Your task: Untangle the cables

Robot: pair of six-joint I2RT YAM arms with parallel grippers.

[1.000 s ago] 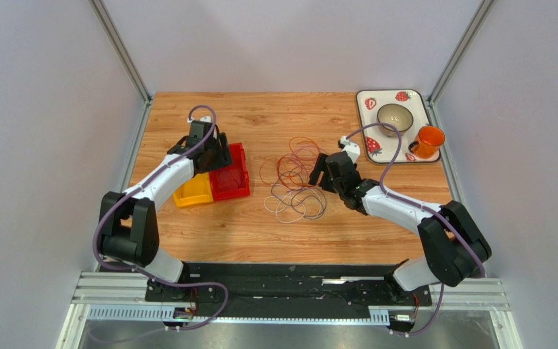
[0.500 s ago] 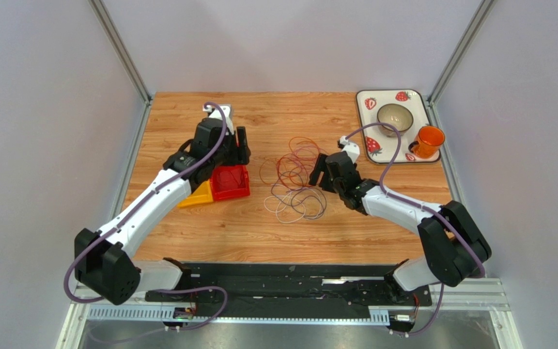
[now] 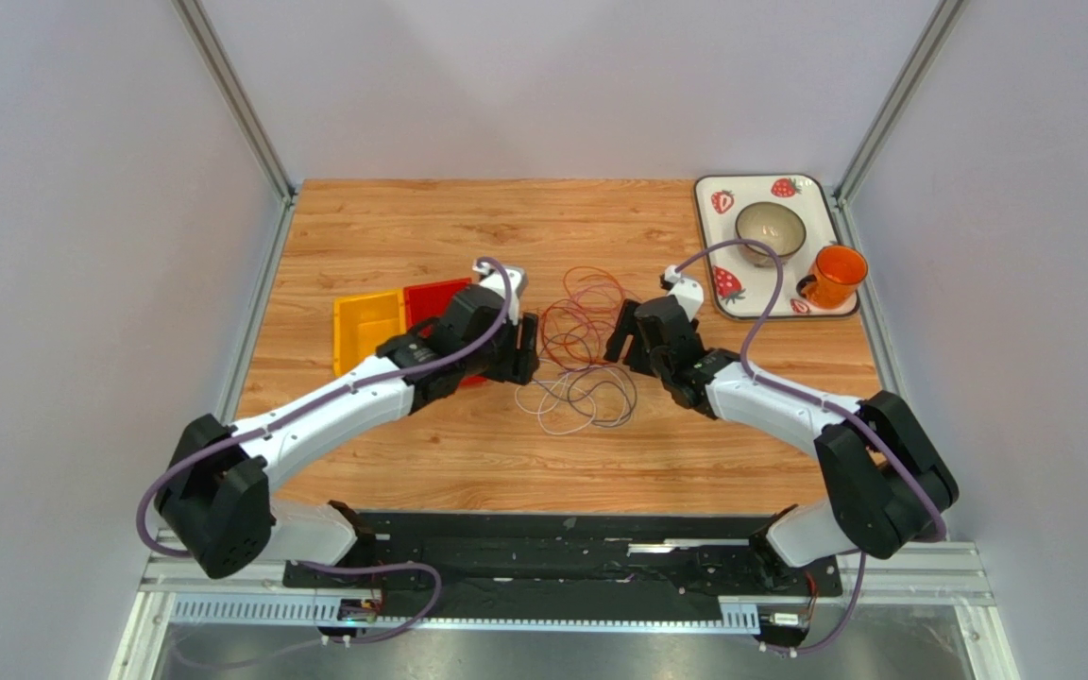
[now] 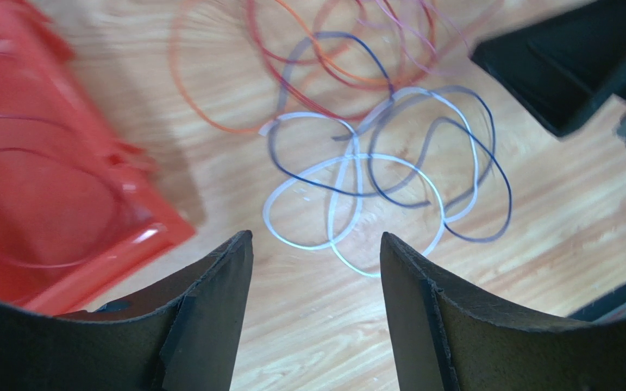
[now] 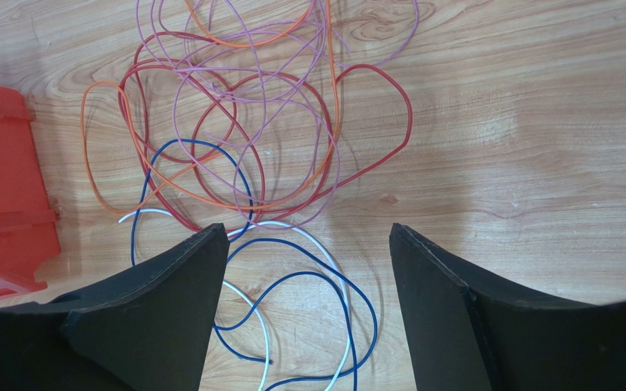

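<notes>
Top external: cables (image 3: 575,352) lie tangled mid-table, with left gripper (image 3: 522,357) and right gripper (image 3: 621,337) close on either side. Left wrist: jaws spread and empty, white loop (image 4: 349,159) just ahead — best pinch that one strand alone. Right wrist: jaws spread, holding nothing — pinning the red loops (image 5: 410,122) should let the white draw free.

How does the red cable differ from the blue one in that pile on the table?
The red cable makes wide loops at the pile's far side, tangled with an orange cable. The blue cable loops at the near side, crossing a white cable. In the right wrist view, blue passes beneath the open right end effector; red lies beyond it. Both are thin, lie on the table, ungripped.
</notes>
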